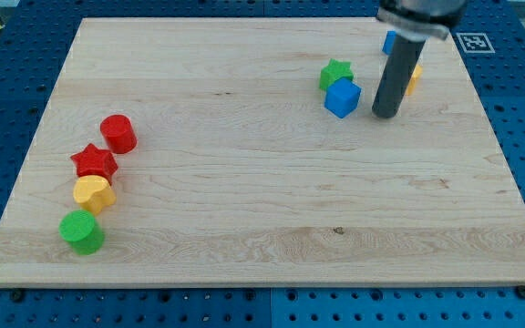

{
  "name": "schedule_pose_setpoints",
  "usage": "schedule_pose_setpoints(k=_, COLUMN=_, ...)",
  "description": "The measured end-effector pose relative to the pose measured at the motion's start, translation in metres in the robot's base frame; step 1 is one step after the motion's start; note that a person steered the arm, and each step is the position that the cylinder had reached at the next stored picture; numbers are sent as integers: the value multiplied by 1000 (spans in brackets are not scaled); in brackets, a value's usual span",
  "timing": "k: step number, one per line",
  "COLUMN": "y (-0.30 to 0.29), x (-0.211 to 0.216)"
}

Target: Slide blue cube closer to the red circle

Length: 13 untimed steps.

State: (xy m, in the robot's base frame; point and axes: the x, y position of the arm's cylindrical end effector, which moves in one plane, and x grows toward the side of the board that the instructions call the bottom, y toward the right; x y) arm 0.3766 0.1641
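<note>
The blue cube (342,97) lies near the view's top right, touching a green star (335,73) just above it. The red circle (118,133) stands far off at the view's left. My tip (386,115) rests on the board just to the right of the blue cube, with a small gap between them. The rod rises from the tip toward the view's top.
A red star (94,162), a yellow block (93,193) and a green circle (82,231) run down from the red circle. A blue block (389,42) and a yellow block (414,78) sit partly hidden behind the rod. The wooden board (262,228) ends close to these.
</note>
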Motion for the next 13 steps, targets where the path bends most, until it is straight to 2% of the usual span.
schedule_pose_setpoints(k=1, y=1, x=-22)
schedule_pose_setpoints(k=2, y=-5, x=-23)
schedule_pose_setpoints(k=5, y=-53, x=10)
schedule_pose_setpoints(k=7, y=-102, x=15)
schedule_pose_setpoints(k=9, y=-145, x=49)
schedule_pose_setpoints(k=10, y=-172, x=52)
schedule_pose_setpoints(k=13, y=-186, x=61)
